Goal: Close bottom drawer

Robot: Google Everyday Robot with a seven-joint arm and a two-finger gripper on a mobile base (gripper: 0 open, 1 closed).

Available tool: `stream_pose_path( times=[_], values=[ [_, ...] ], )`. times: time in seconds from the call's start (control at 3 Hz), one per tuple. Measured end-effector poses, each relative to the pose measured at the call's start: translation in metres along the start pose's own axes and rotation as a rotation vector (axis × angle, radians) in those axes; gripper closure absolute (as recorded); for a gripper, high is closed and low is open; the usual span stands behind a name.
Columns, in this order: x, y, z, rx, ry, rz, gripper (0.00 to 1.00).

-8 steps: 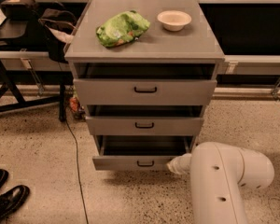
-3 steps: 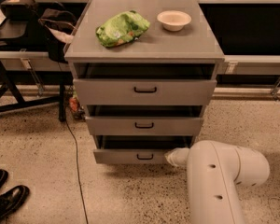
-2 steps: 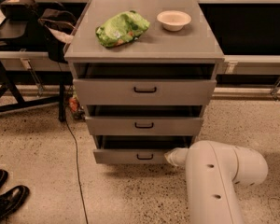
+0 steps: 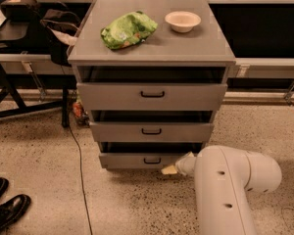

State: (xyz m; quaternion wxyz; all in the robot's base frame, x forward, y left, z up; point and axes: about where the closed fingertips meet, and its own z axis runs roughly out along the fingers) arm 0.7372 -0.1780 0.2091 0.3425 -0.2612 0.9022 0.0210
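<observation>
The bottom drawer (image 4: 137, 159) is the lowest of three grey drawers in the cabinet (image 4: 152, 38). Its slim front panel with a small dark loop handle (image 4: 152, 160) stands out only a little from the cabinet, with a narrow dark gap above it. My gripper (image 4: 170, 169) is at the end of the white arm (image 4: 225, 190), low down at the right part of the drawer's front panel, touching or very close to it. The middle drawer (image 4: 152, 131) and the top drawer (image 4: 152, 96) both stand slightly out.
A green bag (image 4: 128, 29) and a cream bowl (image 4: 183, 20) sit on the cabinet top. A black chair with a bag (image 4: 29, 28) stands at left. A cable (image 4: 78, 170) runs over the speckled floor. Black shoes (image 4: 5, 204) are at bottom left.
The bottom drawer has been pushed further in toward the cabinet. My gripper and arm have moved forward and to the left with it.
</observation>
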Motion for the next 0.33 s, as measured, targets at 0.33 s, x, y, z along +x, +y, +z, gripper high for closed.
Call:
stream_pose_path(
  times=[0.33],
  values=[
    [0.0000, 0.0000, 0.0000, 0.000, 0.000, 0.000, 0.00]
  ],
)
